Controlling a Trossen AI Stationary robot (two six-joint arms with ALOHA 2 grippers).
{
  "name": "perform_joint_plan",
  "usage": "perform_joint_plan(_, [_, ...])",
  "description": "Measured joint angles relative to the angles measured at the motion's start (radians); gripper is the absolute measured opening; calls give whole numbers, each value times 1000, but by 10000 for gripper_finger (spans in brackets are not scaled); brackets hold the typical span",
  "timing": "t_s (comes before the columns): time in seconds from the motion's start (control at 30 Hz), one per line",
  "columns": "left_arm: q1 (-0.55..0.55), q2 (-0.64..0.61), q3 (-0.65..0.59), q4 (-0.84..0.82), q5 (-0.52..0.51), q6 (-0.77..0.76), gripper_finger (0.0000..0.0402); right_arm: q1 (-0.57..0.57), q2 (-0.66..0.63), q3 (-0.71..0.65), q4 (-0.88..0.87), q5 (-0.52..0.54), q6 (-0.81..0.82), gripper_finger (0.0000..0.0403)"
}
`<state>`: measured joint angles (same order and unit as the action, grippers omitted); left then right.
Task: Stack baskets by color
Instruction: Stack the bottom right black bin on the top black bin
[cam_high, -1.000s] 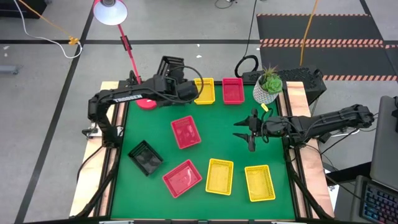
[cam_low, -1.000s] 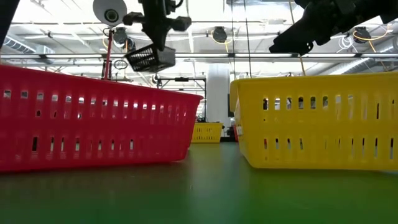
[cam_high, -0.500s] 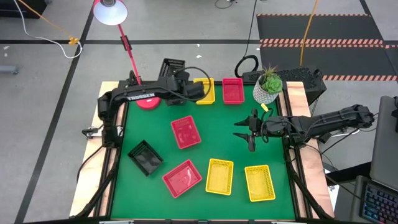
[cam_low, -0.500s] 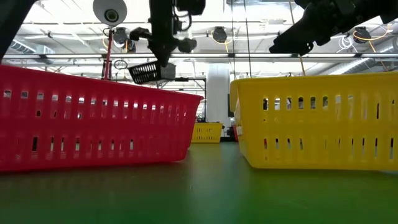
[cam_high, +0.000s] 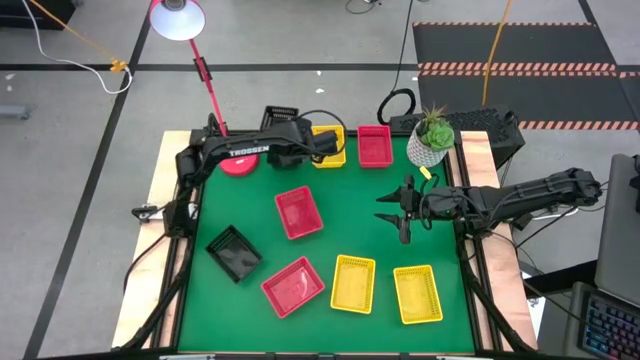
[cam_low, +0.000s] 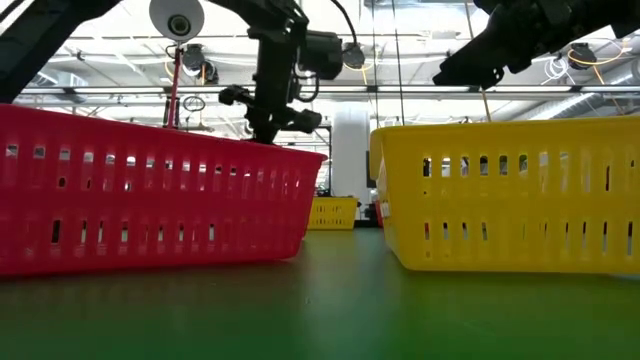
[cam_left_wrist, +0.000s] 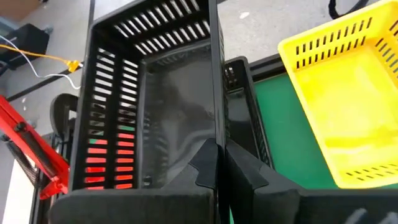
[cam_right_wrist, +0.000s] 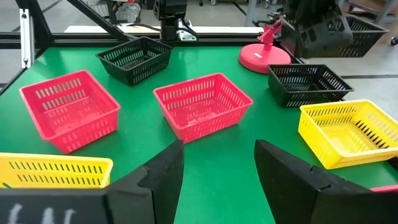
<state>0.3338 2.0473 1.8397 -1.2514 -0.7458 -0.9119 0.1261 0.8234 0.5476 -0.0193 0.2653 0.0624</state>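
So the left tool (cam_left_wrist: 217, 163) is pinched tight on the rim wall of a black basket (cam_left_wrist: 152, 99) and holds it tilted up in the air at the far left end of the counter (cam_high: 360, 215), right above a second black basket (cam_right_wrist: 309, 83) that sits next to the round red lamp base (cam_right_wrist: 265, 59). The worry for me is the angle: the carried basket looks tipped, so if it goes down like that a corner could catch on the lower one's rim and jam crooked, or shove it into the yellow basket (cam_high: 329, 146) just beside it. A grip on one thin mesh wall could also let it swing or slip. The third black basket (cam_high: 234, 252) is well apart, near the left edge, so that's another trip. The right tool (cam_high: 404, 212) hangs with its fingers spread over the right side, holding nothing, near the plant pot (cam_high: 431, 146). Two red baskets (cam_high: 299, 212) (cam_high: 293, 286) sit mid counter, a third (cam_high: 374, 144) at the back, and two more yellow ones (cam_high: 353, 283) (cam_high: 417, 293) at the front
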Motion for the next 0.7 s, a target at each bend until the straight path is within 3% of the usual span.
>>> perform_joint_plan(0.7, [11,64,-8,97,19,7,14,0,0,0,0,-4,-4,189])
